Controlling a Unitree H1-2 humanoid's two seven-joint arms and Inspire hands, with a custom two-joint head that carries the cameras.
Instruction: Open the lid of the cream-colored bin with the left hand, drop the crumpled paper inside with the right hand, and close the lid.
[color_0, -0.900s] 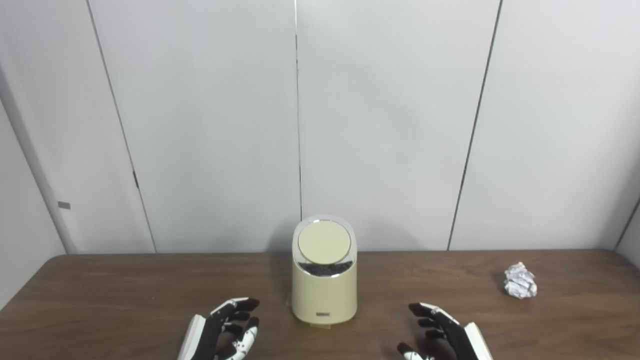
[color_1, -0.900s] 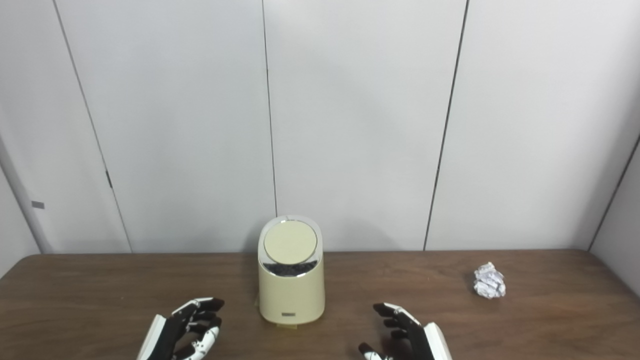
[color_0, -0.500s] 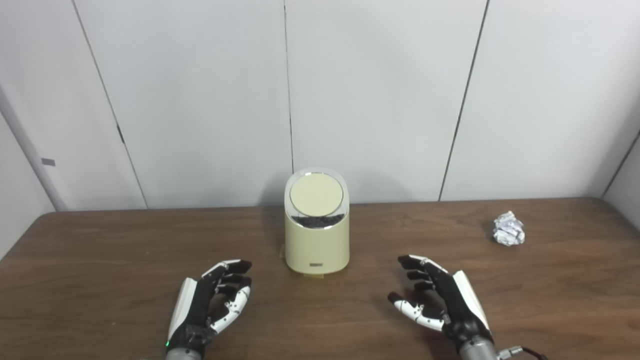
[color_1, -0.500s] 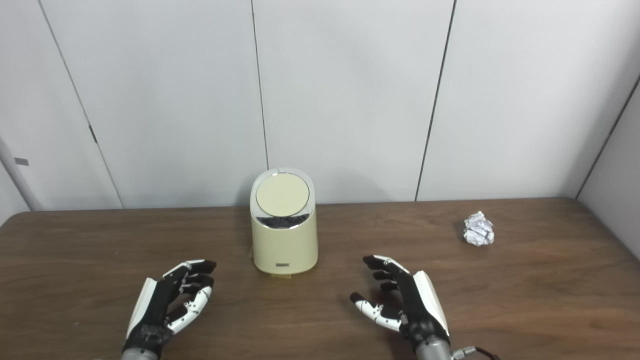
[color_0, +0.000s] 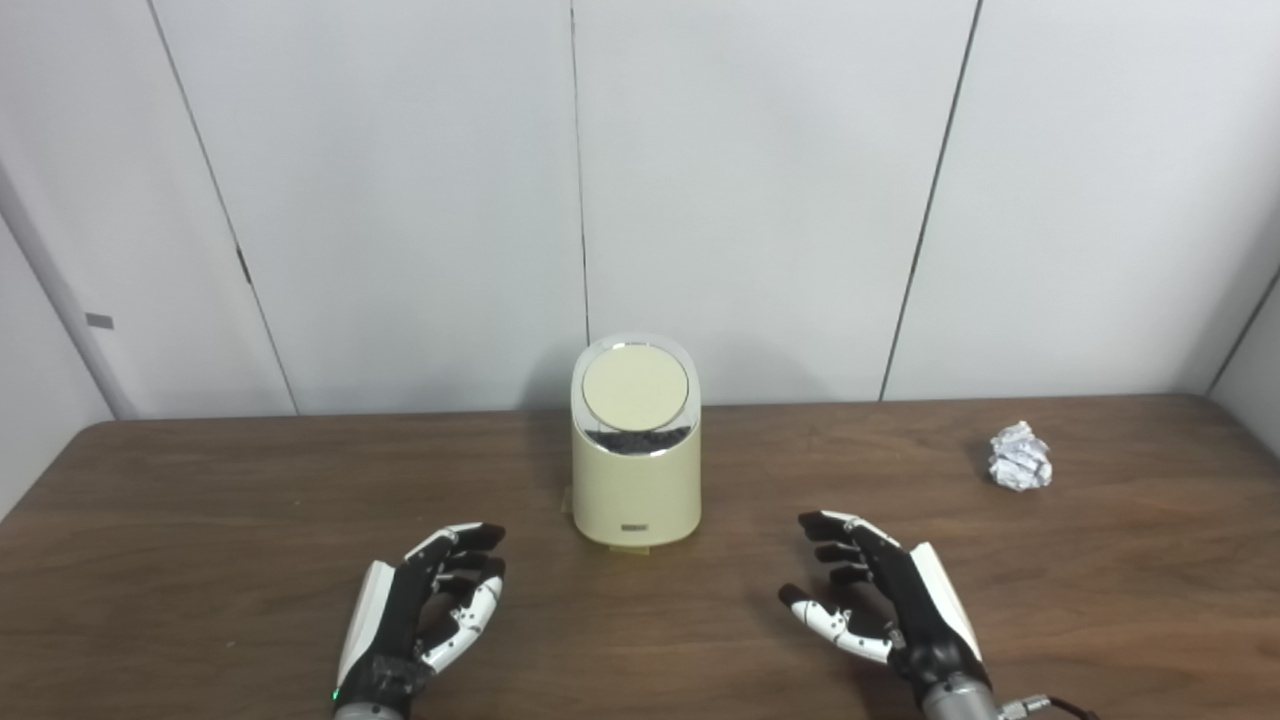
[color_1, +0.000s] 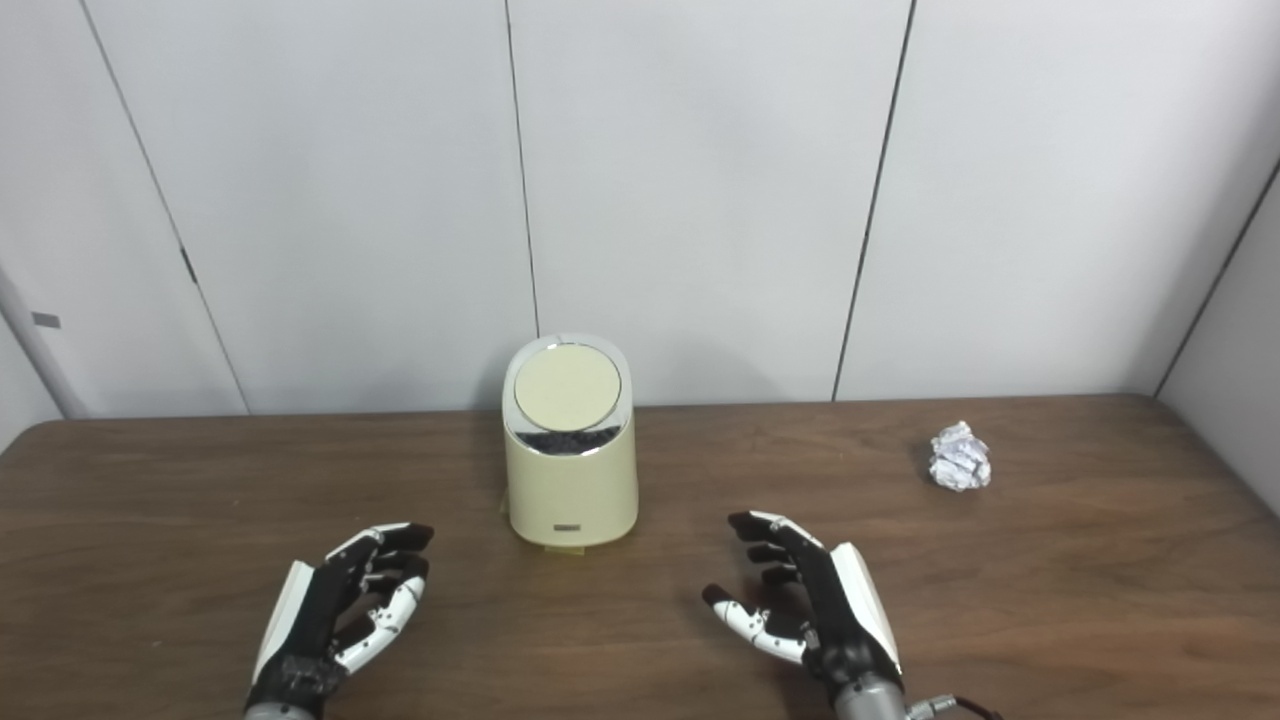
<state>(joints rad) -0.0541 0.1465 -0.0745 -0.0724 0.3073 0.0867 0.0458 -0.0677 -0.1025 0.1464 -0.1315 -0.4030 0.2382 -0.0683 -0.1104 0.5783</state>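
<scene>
Left eye view — both robot hands empty, fingers loosely curled
Left robot hand (color_0: 425, 615) and right robot hand (color_0: 885, 610) flank the lidded cream-colored bin (color_0: 635, 445) — crumpled paper (color_0: 1020, 455) far right on the desk (color_0: 200, 520).

The cream-colored bin (color_0: 636, 470) stands upright on the brown table (color_0: 200, 520), a rounded cylinder with a slanted top. Its round cream lid (color_0: 636, 388) is tilted toward the camera inside a silvery rim, with a dark crescent gap showing under the lid's lower edge. A small dark label sits low on the bin's front. The bin is beyond and between the two sets of fingers (color_0: 470, 560), apart from both. The crumpled paper (color_0: 1020, 456), a white wad with faint dark print, lies on the table well beyond and to the right of the right-side fingers (color_0: 845, 545), touching nothing else.
</scene>
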